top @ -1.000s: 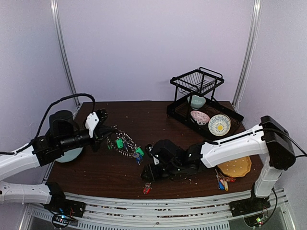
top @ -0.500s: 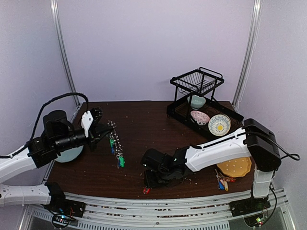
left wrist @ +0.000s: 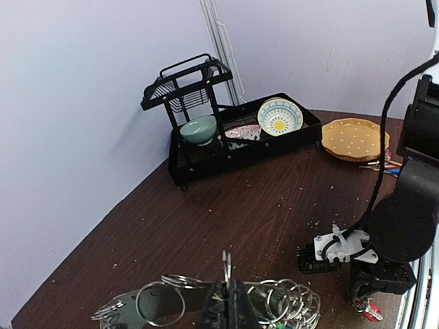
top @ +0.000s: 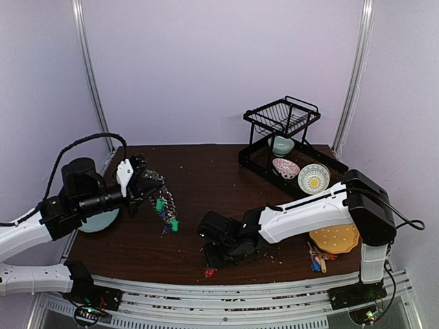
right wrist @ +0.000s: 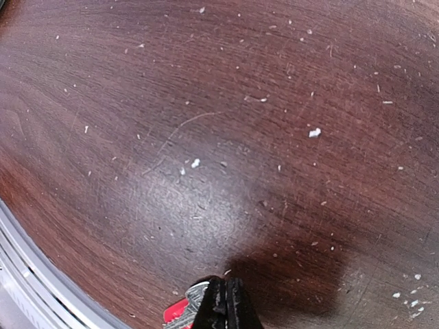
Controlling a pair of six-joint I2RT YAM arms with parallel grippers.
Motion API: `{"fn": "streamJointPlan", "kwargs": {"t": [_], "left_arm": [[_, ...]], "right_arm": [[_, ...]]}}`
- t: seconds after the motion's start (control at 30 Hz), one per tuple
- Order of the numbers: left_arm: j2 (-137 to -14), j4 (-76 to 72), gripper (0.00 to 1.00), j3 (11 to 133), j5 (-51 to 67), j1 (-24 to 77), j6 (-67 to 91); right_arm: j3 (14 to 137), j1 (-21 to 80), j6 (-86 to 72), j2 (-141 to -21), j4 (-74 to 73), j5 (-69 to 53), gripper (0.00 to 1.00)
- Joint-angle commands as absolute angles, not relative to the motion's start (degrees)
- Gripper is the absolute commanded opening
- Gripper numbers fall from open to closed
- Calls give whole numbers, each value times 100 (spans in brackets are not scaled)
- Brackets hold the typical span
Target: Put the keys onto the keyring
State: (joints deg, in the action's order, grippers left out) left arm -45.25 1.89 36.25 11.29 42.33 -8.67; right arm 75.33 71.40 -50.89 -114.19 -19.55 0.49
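Pickup of one key is the step in hand. The right end effector point(right wrist: 224, 291) is low over the table point(right wrist: 206, 137) near its front edge, closed, with a red-tagged key point(right wrist: 180, 312) at its tips. Whether the key is really pinched cannot be told. The left end effector point(left wrist: 230, 305) is closed on the keyring point(top: 164, 204), which hangs above the table's left side. Next, probably, the key must be lifted and carried to the ring.

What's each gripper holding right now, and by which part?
Left gripper pinches the keyring by the big ring's rim, keys dangling. Right gripper is shut on a red key, apparently at its edge; the exact spot is hidden.
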Motion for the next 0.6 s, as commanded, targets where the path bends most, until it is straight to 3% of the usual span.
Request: {"fn": "streamJointPlan", "kwargs": {"t": [0.0,0.17,0.4,0.57], "left_arm": [[-4439,-215,0,3665,1174,4212,-890],[-4438,-208,0,3656,1167,4215,-907],[-4449,-203,0,3652,1187,4211,-929],[-4463,-198,0,3639,1162,4214,-949]], "right_arm": [[7672,7185,-4911,-11501,-2268,218,0],[7812,7172,-3876,-11379,-2556,109,0],[7996,7110,-999,-11351,-4694,-856,0],[8720,7011,-81,-11874,-5434,-262,0]]}}
